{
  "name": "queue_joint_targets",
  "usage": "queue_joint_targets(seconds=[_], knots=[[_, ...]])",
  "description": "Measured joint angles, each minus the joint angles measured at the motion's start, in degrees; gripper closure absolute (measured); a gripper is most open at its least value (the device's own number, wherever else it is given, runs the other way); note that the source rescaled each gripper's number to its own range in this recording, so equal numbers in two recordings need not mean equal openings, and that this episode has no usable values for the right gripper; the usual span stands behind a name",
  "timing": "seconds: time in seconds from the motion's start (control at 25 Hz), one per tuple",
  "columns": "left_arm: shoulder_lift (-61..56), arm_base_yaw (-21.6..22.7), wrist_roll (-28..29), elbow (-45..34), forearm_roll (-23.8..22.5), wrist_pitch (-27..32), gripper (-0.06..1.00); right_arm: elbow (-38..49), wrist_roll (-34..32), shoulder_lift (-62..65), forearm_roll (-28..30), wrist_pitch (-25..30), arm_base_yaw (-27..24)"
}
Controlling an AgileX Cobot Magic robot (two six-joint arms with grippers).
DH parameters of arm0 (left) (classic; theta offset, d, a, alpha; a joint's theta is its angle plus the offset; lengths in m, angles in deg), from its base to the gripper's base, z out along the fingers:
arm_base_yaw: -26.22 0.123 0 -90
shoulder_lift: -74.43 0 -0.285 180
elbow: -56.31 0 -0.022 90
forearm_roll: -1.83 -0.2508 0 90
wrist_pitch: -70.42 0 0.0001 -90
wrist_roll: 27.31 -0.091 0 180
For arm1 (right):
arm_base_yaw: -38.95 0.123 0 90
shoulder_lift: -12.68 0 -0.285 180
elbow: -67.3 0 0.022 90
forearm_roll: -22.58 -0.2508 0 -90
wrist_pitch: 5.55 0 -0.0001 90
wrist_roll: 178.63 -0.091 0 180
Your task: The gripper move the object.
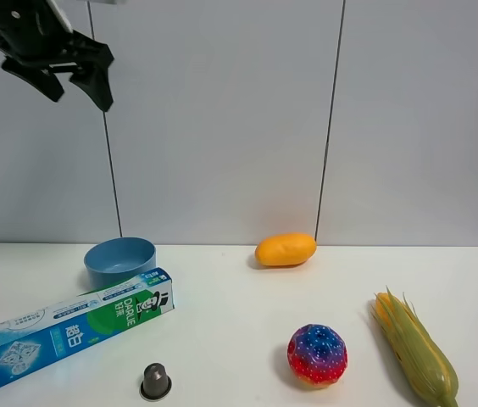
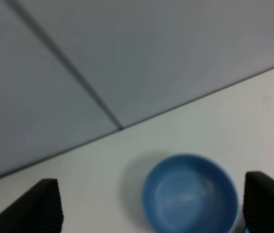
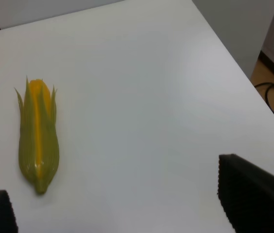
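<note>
The corn (image 1: 414, 356), yellow kernels in green husk, lies on the white table (image 1: 239, 288) at the front right. It also shows in the right wrist view (image 3: 38, 145), lying flat and apart from the fingers. My right gripper (image 3: 117, 194) is open and empty above the table, to one side of the corn; it is out of the exterior view. My left gripper (image 1: 80, 100) is open and empty, raised high at the back left, above the blue bowl (image 2: 190, 194).
A blue bowl (image 1: 120, 261) stands at the back left, with a green-blue toothpaste box (image 1: 69, 329) in front of it. An orange mango (image 1: 286, 249) lies at the back centre. A multicoloured ball (image 1: 317, 354) sits left of the corn. A small grey cup (image 1: 156, 381) stands at the front.
</note>
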Motion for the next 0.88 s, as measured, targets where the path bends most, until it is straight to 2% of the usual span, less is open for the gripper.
queue_joint_targets(seconds=[0.32, 0.6, 0.88], knots=[[-14.40, 6.88, 0.57, -9.16, -0.26, 1.88, 0.42, 0.00, 0.00, 0.00, 0.00, 0.00, 0.00], [-32.13, 12.31, 0.62, -27.23, -0.26, 1.62, 0.42, 0.00, 0.00, 0.00, 0.00, 0.00, 0.00], [-55.01, 17.40, 0.57, -45.46, 0.79, 1.29, 0.42, 0.00, 0.00, 0.00, 0.00, 0.00, 0.00]])
